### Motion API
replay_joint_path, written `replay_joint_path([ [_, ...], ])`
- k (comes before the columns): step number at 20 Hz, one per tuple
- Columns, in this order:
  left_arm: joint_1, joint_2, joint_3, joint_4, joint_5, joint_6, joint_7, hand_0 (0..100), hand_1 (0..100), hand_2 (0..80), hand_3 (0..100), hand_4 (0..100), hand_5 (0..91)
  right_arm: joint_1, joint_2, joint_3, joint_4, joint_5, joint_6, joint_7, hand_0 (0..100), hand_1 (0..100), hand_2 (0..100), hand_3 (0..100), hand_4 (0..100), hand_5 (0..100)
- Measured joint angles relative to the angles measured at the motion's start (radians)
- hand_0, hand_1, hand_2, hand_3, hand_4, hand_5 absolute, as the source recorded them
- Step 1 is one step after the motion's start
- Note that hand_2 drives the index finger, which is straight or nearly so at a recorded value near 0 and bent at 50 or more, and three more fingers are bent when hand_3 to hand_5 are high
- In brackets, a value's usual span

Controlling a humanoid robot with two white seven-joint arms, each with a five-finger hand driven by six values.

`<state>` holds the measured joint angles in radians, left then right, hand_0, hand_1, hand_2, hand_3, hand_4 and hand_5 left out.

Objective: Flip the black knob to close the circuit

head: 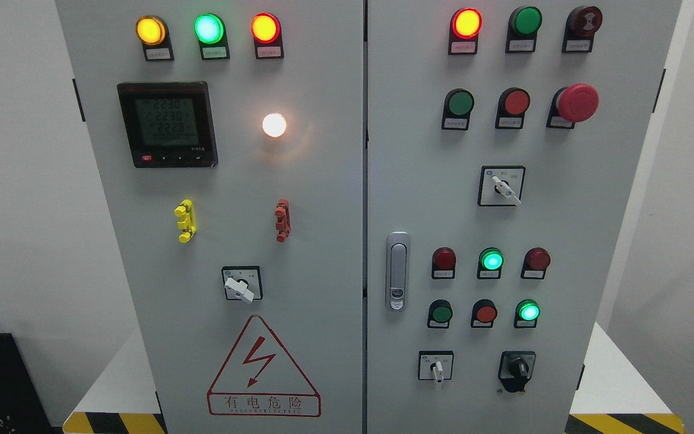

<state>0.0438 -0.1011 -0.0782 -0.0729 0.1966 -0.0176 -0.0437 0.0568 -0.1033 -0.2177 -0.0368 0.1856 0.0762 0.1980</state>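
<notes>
Head view shows the black knob (517,367) low on the cabinet's right door (564,229); no hand visible.

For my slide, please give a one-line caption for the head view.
Grey electrical cabinet with lit lamps; the black knob sits lower right, no robot hand visible.

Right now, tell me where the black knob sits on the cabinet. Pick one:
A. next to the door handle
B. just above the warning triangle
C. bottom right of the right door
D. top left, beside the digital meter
C: the black knob is in the lowest row of the right door, right of a white selector switch; neither hand is in view.
</notes>
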Motion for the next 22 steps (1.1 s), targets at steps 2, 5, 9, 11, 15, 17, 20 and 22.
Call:
replay_joint_path([
  [2,0.000,0.000,0.000,0.000,0.000,0.000,0.000,12,56,0.0,0,0,0.0,0.000,0.000,-0.001,0.006,0.000,0.000,-0.001,0,0,0,0,0,0],
  [5,0.000,0.000,0.000,0.000,0.000,0.000,0.000,12,56,0.0,0,0,0.0,0.000,-0.001,-0.002,0.013,0.000,0.000,-0.002,0,0,0,0,0,0],
  [9,0.000,0.000,0.000,0.000,-0.001,0.000,0.000,12,56,0.0,0,0,0.0,0.000,0.004,-0.004,-0.001,-0.009,-0.006,0.011,0,0,0,0,0,0],
  [11,0.000,0.000,0.000,0.000,-0.001,0.000,0.000,12,56,0.0,0,0,0.0,0.004,0.015,-0.002,-0.039,-0.021,-0.013,0.031,0,1,0,0,0,0],
  [15,0.000,0.000,0.000,0.000,0.000,0.000,0.000,12,56,0.0,0,0,0.0,0.060,0.042,0.010,-0.179,-0.057,-0.073,0.115,0,2,0,0,0,0],
  [17,0.000,0.000,0.000,0.000,0.000,0.000,0.000,12,56,0.0,0,0,0.0,0.101,0.052,0.022,-0.281,-0.106,-0.082,0.140,0,3,0,1,0,0],
  [20,0.000,0.000,0.000,0.000,0.000,0.000,0.000,12,56,0.0,0,0,0.0,0.166,0.064,0.040,-0.526,-0.230,-0.077,0.156,0,6,8,15,4,0],
  [22,0.000,0.000,0.000,0.000,0.000,0.000,0.000,12,56,0.0,0,0,0.0,0.208,0.071,0.047,-0.702,-0.319,-0.048,0.164,0,8,20,28,17,2],
])
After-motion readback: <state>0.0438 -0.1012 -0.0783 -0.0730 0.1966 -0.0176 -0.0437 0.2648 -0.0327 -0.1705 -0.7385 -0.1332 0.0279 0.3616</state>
